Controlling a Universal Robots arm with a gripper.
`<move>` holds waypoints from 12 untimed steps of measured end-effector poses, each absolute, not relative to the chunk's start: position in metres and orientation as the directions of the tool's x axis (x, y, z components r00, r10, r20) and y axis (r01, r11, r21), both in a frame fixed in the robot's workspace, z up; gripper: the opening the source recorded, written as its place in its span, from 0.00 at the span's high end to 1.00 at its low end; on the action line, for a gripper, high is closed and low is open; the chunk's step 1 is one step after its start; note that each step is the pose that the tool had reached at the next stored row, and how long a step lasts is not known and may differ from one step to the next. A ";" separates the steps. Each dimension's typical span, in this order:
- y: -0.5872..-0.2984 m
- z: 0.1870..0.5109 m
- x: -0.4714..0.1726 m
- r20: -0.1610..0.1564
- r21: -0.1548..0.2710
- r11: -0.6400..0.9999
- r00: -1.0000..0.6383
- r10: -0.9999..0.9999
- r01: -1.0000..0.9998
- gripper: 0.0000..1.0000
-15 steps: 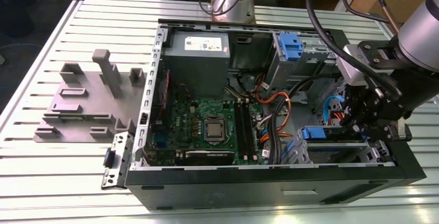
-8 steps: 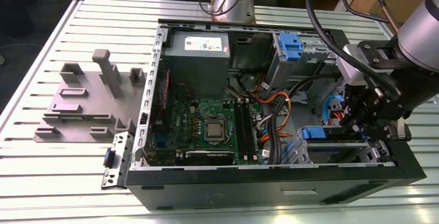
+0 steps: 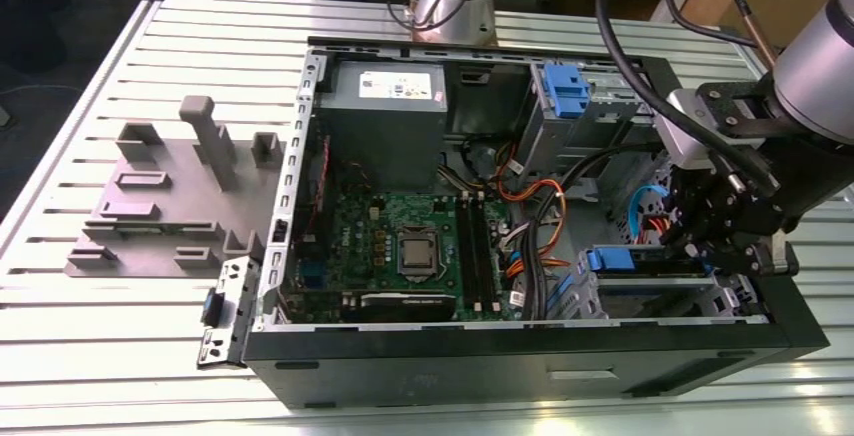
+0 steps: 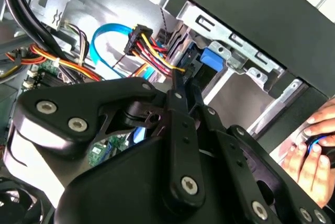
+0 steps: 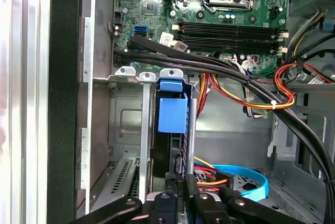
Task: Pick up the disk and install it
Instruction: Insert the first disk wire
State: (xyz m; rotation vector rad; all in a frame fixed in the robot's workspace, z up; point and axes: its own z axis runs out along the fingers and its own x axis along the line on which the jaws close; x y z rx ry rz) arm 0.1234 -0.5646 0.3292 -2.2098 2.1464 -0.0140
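Exterior view: arm comes in from 2 o'clock, gripper (image 3: 731, 241) pointing down into the open computer case (image 3: 534, 356) at the drive bay (image 3: 654, 291), around 4 o'clock. Disk (image 5: 171, 130) stands on edge in the bay, blue carrier tab showing. Fingers closed together, just beside the disk's end; grip unclear.

The open computer case (image 3: 534, 346) lies on the table (image 3: 80, 356). A fixture block (image 3: 160, 206) sits on the table at the exterior view's left of the case. Inside the case, the motherboard (image 3: 400, 246) lies on the floor, with the power supply (image 3: 387, 96) behind it. The drive bay (image 3: 654, 291) stands at the exterior view's right of the motherboard. The disk (image 5: 171, 130) sits upright in that bay. The claw (image 3: 727, 246) hangs just above the bay, close to the disk.
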 end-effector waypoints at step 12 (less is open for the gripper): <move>-0.565 0.326 0.124 -0.038 -0.049 -0.026 0.028 -0.999 -0.998 0.82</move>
